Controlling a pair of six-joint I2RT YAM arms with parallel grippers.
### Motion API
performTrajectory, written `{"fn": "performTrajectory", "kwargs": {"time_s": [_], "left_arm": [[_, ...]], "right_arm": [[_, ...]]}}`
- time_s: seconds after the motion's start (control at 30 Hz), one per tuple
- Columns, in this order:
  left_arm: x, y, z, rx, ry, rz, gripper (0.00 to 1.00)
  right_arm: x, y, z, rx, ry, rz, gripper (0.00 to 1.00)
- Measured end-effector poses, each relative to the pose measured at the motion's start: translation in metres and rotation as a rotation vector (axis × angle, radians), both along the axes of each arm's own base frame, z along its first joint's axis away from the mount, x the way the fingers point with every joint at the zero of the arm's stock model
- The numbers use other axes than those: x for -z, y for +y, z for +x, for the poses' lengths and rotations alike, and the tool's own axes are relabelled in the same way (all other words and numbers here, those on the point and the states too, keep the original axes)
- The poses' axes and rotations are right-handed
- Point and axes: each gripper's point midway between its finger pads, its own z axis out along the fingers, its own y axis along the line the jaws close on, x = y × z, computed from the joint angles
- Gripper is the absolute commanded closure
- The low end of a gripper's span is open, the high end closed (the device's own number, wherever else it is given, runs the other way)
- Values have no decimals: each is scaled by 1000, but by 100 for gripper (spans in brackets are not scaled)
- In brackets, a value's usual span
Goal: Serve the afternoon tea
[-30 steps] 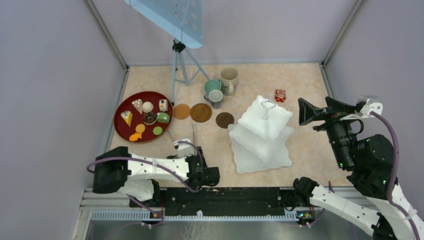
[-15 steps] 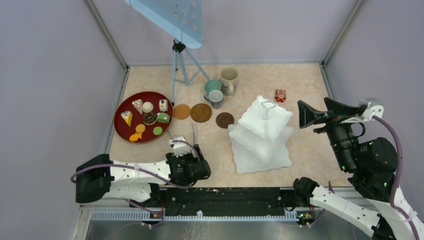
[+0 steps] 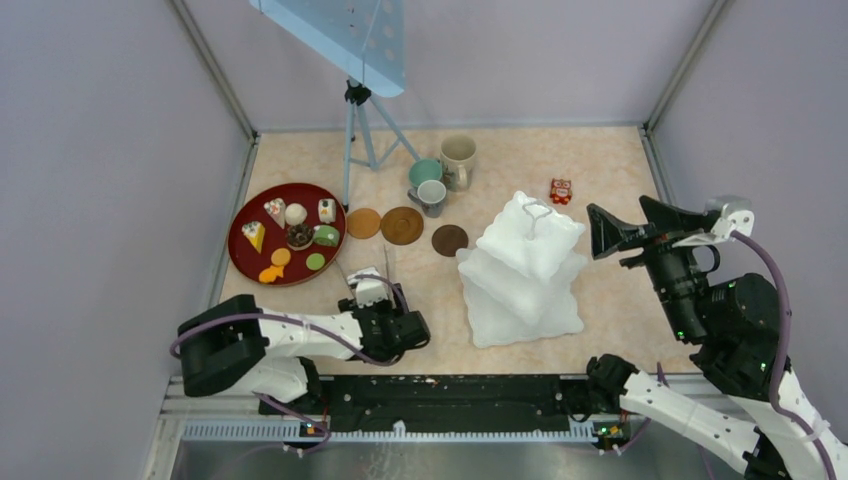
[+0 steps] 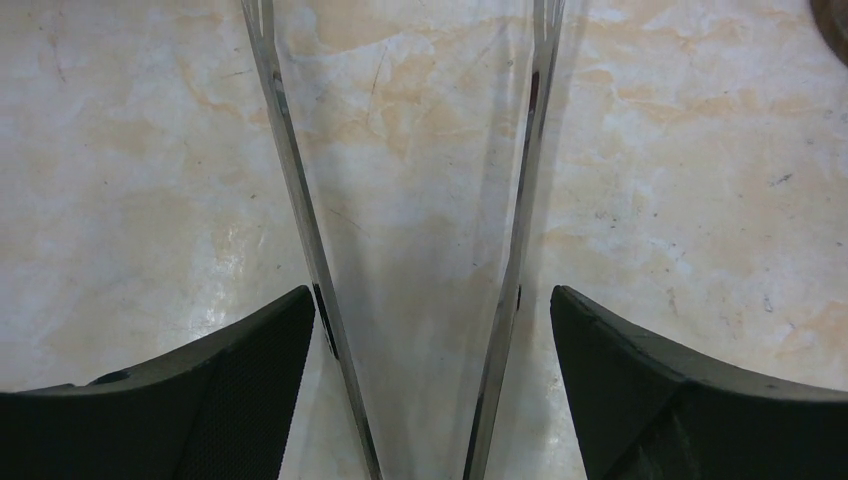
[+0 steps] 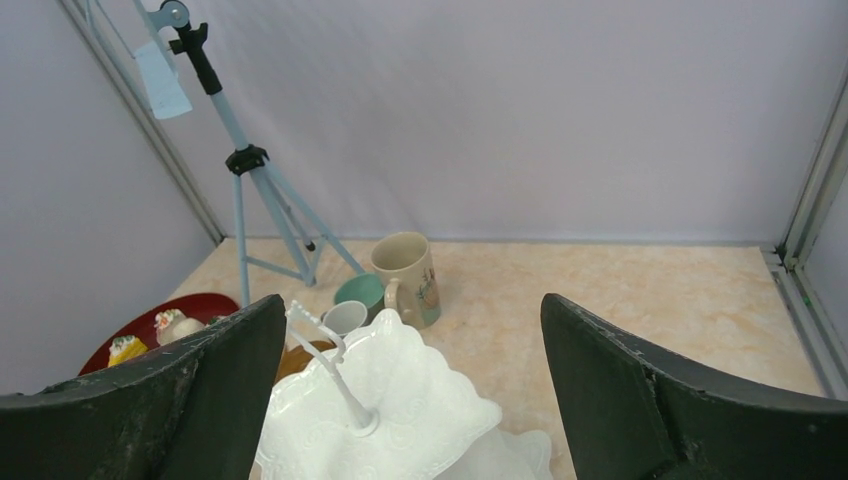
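Toy cakes and cookies, small, colourful [image 3: 299, 236]: on round dark-red tray [image 3: 240, 256], far left. White three-tier square stand [image 3: 520, 290]: mid-table. Left gripper [image 4: 435, 300]: low, jaws apart, astride long thin metal tongs [image 4: 296, 190]. Right gripper [image 5: 414, 305]: raised right of stand, jaws apart.

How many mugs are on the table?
3: tall beige mug at the back, teal mug left of it, small grey mug just in front of the teal one. None looks hidden.
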Motion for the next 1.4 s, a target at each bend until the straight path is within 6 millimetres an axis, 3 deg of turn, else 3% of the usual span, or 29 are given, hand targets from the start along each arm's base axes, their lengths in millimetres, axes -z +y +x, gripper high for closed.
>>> {"fn": "performTrajectory", "kwargs": {"time_s": [0.33,0.6,0.77,0.93,1.2,1.4], "left_arm": [[13,2,11,-27,-28,119,3],[14,-2,17,-41,-65,125,13],[12,-4,17,-22,-55,139,24],[-3,-13,20,33,-50,134,32],[-20,-22,35,113,-5,126,31],[-71,-49,52,228,6,19,30]], "right_arm": [[4,4,1,-12,0,-10,6],[7,7,1,-23,0,-14,6],[7,7,0,-30,-3,-14,7],[4,3,-4,-30,-17,2,7],[1,-3,-8,-29,-36,22,7],[1,-3,-8,-26,-41,17,7]]}}
